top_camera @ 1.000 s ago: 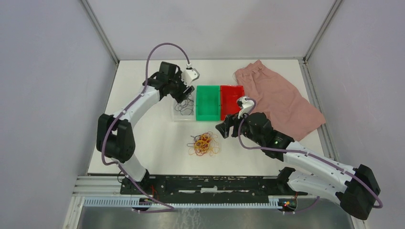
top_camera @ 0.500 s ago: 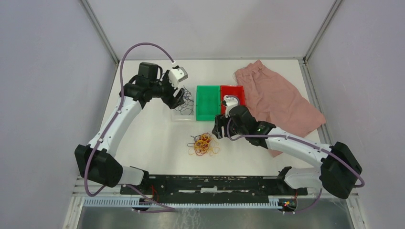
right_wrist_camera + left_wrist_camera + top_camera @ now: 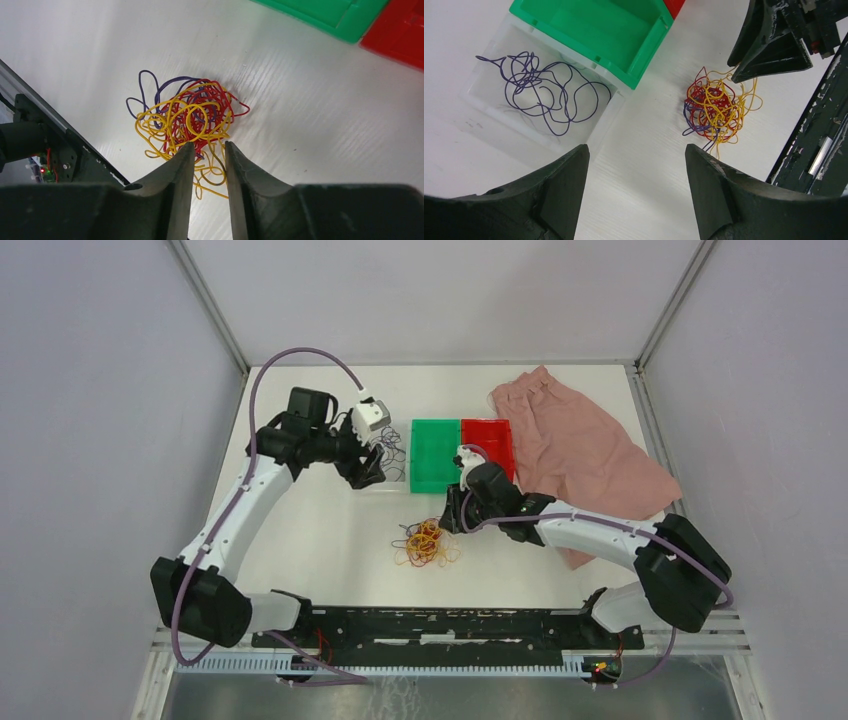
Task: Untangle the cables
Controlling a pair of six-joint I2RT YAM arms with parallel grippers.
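Note:
A tangle of red, orange-yellow and purple cables lies on the white table, and also shows in the left wrist view and the right wrist view. One purple cable lies loose in a clear tray. My left gripper is open wide and empty, above the table at the tray's near edge. My right gripper hovers at the tangle's far right edge. Its jaws stand a narrow gap apart with yellow strands showing beneath them, and hold nothing.
A green bin and a red bin stand side by side right of the clear tray. A pink cloth lies at the back right. A black rail runs along the near edge.
My left gripper has drawn back from over the clear tray upward and toward the near side. My right gripper has moved left and down toward the tangle.

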